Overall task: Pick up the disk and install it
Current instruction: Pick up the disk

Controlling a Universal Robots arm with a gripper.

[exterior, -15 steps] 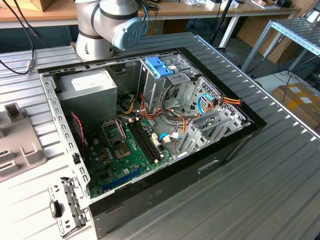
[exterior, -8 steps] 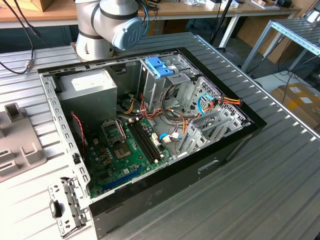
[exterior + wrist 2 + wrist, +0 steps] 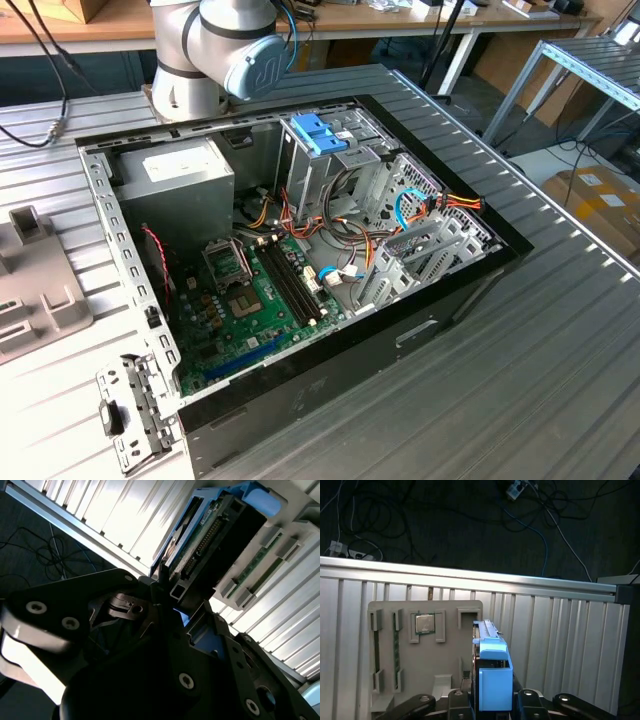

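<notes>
In both wrist views the disk (image 3: 494, 680) (image 3: 210, 535) stands on edge, a flat metal drive with blue plastic side rails and its green circuit board showing. My gripper (image 3: 494, 702) (image 3: 175, 600) is shut on the disk, one black finger pressed against each side. Right behind the disk is a grey plastic holder tray (image 3: 450, 630) that also carries a processor chip (image 3: 425, 624) and memory sticks. I cannot tell whether the disk still rests in the tray. In the exterior view the open computer case (image 3: 330, 350) lies on the ribbed metal table, with a metal drive cage (image 3: 318, 135) topped in light blue.
Inside the case are a grey power supply box (image 3: 175, 175), a green motherboard (image 3: 250, 290) and orange and blue cables (image 3: 420, 210). The arm's base (image 3: 200, 60) stands behind the case. The table edge (image 3: 470, 577) runs just beyond the tray, with dark floor and cables past it.
</notes>
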